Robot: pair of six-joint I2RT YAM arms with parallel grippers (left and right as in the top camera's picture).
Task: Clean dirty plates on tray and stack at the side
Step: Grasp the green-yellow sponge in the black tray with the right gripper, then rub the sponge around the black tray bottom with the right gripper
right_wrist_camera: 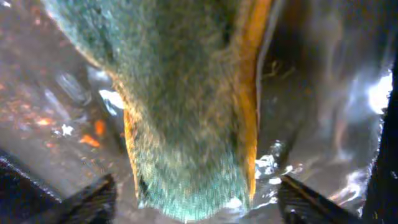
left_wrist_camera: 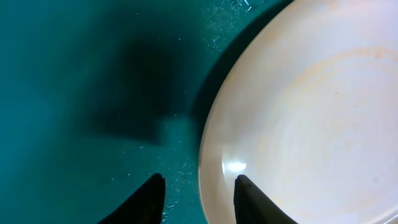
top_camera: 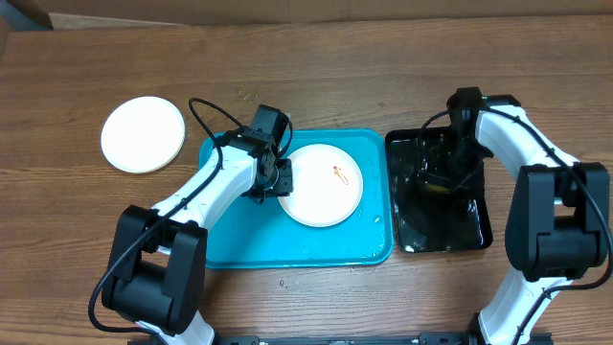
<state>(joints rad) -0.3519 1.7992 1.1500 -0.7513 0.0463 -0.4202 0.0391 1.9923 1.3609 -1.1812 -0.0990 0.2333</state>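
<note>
A plate (top_camera: 323,185) lies flat and face up in the tray (top_camera: 239,240), right of the tray's middle and close to its far rim. It is round and white. A short orange-red smear (top_camera: 340,172) sits on its far right part, slanting across the face. The tray's long side runs left to right across the table (top_camera: 383,77). A few water drops shine near its right rim.

The left gripper (top_camera: 283,178) comes in low over the tray's left half and covers the plate's left edge. In the wrist view its fingers (left_wrist_camera: 149,199) stand part-way apart and straddle the rim, one over the tray and one over the plate. A gap shows on either side, so I see no pinch.

A side plate (top_camera: 143,134) rests flat on the bare table, just to the left of the tray and farther back.

A black tray (top_camera: 474,225), wet and glossy, sits just beside the tray's right end. The right gripper (right_wrist_camera: 198,182) hangs over it with its jaws spread wide. A green-and-yellow sponge (right_wrist_camera: 186,93) lies between them, its long axis running straight away from the fingers. It touches neither finger.
</note>
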